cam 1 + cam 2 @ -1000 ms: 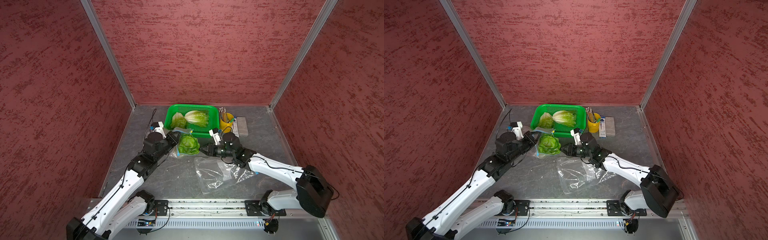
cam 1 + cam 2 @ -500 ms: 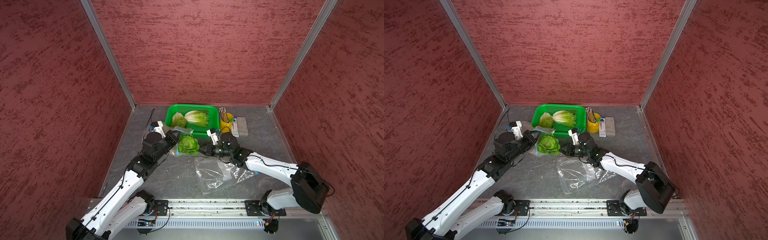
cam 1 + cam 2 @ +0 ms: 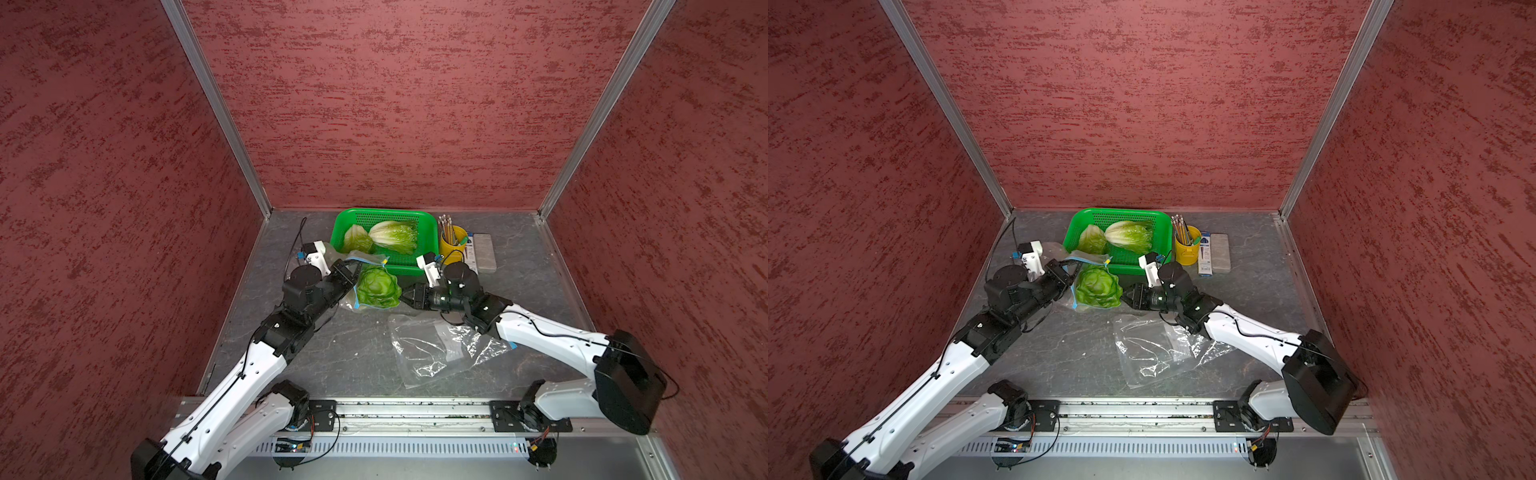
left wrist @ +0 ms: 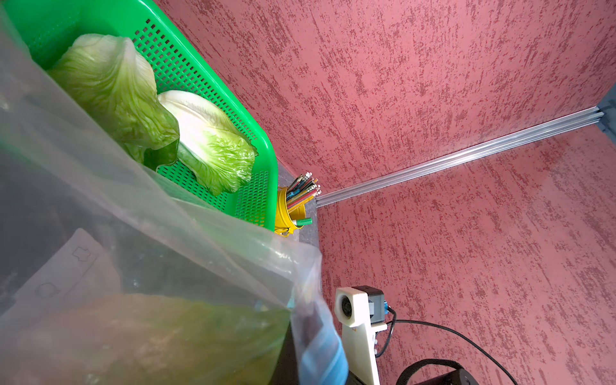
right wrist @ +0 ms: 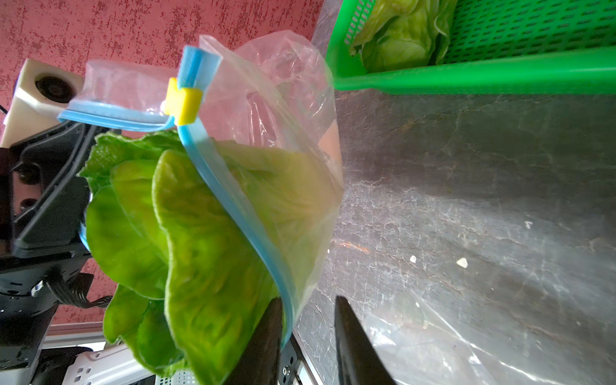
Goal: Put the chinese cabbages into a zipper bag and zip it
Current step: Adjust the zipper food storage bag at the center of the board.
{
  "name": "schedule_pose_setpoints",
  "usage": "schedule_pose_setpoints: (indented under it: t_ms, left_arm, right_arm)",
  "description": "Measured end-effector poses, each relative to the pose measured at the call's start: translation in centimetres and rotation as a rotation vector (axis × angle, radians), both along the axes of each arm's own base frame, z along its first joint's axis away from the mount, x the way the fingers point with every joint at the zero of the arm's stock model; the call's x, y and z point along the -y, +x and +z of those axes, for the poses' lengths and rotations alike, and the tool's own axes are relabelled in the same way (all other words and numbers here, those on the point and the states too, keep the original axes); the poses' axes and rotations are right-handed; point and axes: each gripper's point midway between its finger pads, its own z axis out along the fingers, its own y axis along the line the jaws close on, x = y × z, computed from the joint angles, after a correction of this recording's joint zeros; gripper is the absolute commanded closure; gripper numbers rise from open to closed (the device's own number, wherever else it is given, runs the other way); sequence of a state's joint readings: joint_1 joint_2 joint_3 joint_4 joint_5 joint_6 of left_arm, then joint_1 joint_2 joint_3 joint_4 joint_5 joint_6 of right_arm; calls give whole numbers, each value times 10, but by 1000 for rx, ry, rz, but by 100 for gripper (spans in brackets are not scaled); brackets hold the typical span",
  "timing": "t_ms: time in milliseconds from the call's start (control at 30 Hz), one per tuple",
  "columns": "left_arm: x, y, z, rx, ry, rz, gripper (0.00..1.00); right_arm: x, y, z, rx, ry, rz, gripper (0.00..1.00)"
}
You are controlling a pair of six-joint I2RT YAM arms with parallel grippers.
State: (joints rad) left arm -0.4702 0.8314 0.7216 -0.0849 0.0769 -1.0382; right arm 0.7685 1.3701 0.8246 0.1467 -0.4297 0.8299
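- Grey tabletop, red walls; green basket at the back holds two chinese cabbages.
- Third cabbage sits just in front of the basket, only partly inside the zipper bag. Its leaves stick out past the blue rim.
- left gripper: clamped shut on the bag rim.
- right gripper: jaws part open and holding nothing; the rim possibly touches one finger, hard to tell.
- Risks: the rim slips from the left jaws, the mouth collapses and the cabbage rolls out. Leaves caught in the track would jam the yellow slider.
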Motion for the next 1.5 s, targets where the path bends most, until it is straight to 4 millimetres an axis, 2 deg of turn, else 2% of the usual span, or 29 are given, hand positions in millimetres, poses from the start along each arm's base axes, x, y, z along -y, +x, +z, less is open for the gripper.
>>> schedule_pose_setpoints:
  t_ms: [233, 533, 667, 800, 900, 1067, 1167, 1367, 1500]
  left_arm:
    - [4, 0, 3, 4, -35, -14, 100]
    - [9, 0, 10, 20, -72, -33, 100]
    - [8, -1, 9, 18, -69, -31, 100]
    - [5, -1, 6, 8, -56, -21, 100]
    - [-2, 0, 3, 4, -32, -5, 100]
    - [-17, 1, -8, -19, 33, 27, 100]
    - [-26, 1, -8, -25, 77, 46, 100]
    - [-44, 1, 9, -10, 180, 72, 100]
    - [-54, 0, 36, 21, 265, 79, 100]
  right_arm:
    - [-11, 3, -1, -6, -4, 21, 72]
    - [-20, 14, 0, 5, -5, 17, 86]
    - [-19, 17, -4, 11, -24, 3, 93]
    - [-16, 18, -2, 23, -41, -14, 95]
    - [-12, 16, 8, 42, -40, -22, 96]
    - [-10, 16, 35, 78, -32, -25, 97]
    - [-12, 17, 50, 96, -35, -18, 97]
    - [-19, 14, 82, 133, -8, 6, 97]
    - [-25, 8, 109, 160, 34, 46, 97]
